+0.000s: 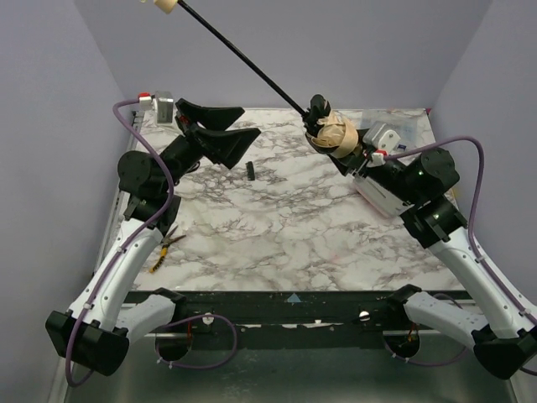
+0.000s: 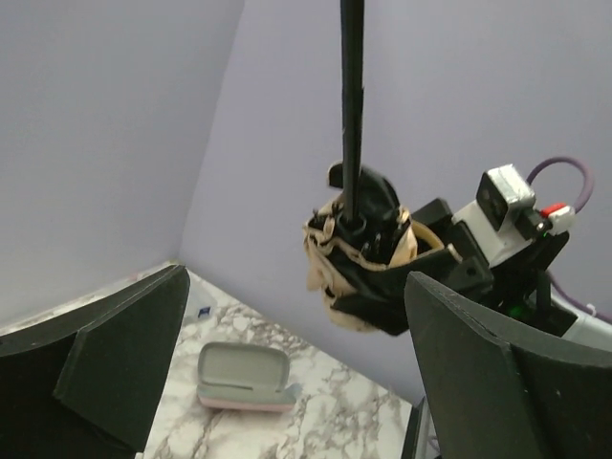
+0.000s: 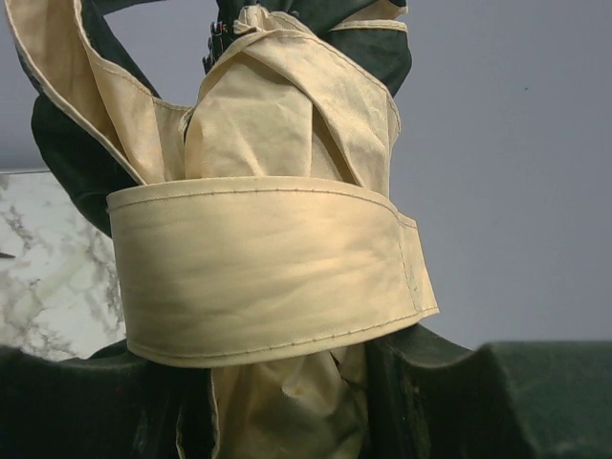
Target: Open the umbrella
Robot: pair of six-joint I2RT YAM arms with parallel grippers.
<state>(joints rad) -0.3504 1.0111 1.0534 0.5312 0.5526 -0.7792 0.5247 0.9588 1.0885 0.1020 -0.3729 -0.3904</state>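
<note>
The umbrella (image 1: 336,134) is held in the air over the table's back right, its tan fabric still bundled and wrapped by its strap (image 3: 258,268). Its thin black shaft (image 1: 243,63) is pulled out long, slanting up and left to the cream handle (image 1: 165,6) at the top edge. My right gripper (image 1: 346,149) is shut on the bundled fabric (image 3: 277,402). My left gripper (image 1: 220,128) is open and empty, raised at the back left, apart from the umbrella (image 2: 368,263), which it faces.
A small black object (image 1: 251,171) lies on the marble table (image 1: 277,227). An open grey-and-pink glasses case (image 2: 244,378) lies at the back right. A yellow-and-black hand tool (image 1: 164,250) lies by the left edge. Walls enclose three sides.
</note>
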